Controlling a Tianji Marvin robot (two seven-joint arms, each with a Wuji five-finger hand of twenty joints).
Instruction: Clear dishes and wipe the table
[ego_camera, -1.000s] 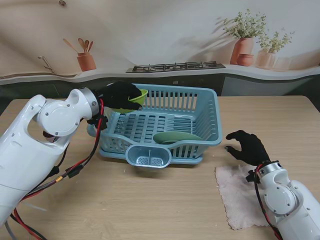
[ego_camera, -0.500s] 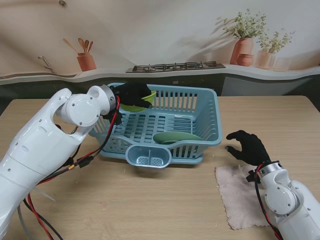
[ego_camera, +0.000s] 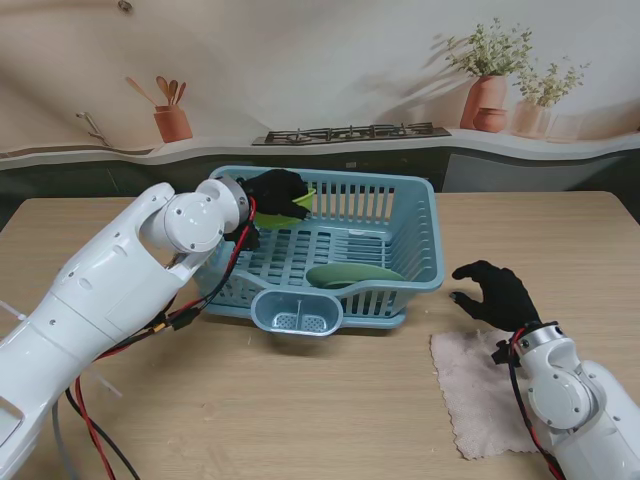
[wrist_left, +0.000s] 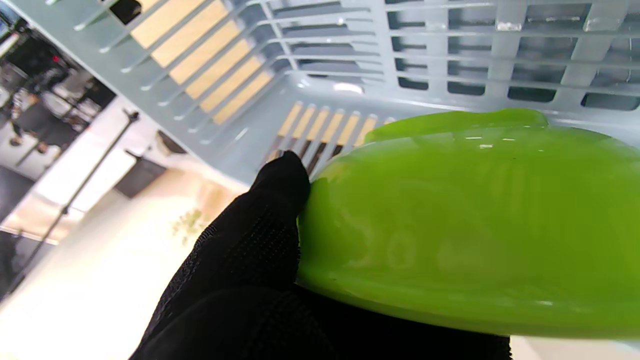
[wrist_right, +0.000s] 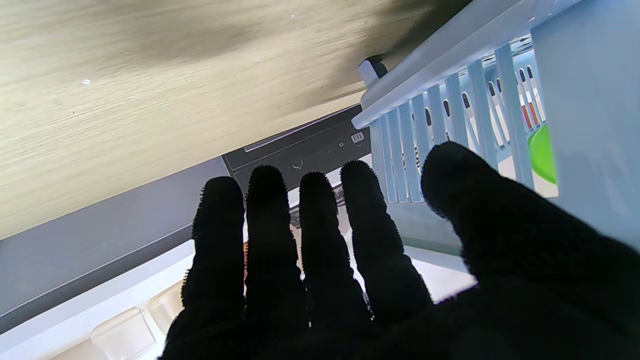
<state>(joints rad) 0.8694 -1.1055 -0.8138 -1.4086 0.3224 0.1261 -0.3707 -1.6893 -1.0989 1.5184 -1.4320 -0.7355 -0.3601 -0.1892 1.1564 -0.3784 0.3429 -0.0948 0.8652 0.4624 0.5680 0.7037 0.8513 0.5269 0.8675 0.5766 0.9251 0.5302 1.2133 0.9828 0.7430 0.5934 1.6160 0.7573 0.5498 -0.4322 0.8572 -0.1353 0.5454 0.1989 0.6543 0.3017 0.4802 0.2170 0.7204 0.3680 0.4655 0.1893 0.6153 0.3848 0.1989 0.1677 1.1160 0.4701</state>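
Note:
My left hand (ego_camera: 272, 193), in a black glove, is shut on a lime green bowl (ego_camera: 290, 207) and holds it inside the far left corner of the light blue dish basket (ego_camera: 420, 262). The left wrist view shows the green bowl (wrist_left: 465, 220) filling the frame with my glove's fingers (wrist_left: 272, 210) pressed against its side, the basket's slatted wall (wrist_left: 350, 45) just beyond. A sage green plate (ego_camera: 352, 274) lies on the basket floor. My right hand (ego_camera: 495, 292) hovers open over the table, right of the basket, just beyond a pinkish cloth (ego_camera: 482, 388).
A small cutlery cup (ego_camera: 297, 313) juts from the basket's near side. Red and black cables (ego_camera: 150, 335) hang from my left arm. In the right wrist view the basket's ribbed wall (wrist_right: 450, 115) stands close to my spread fingers (wrist_right: 320, 235).
My left arm has swung to the right and carried the green bowl from over the basket's left rim deeper into the basket. The right hand and cloth have stayed put.

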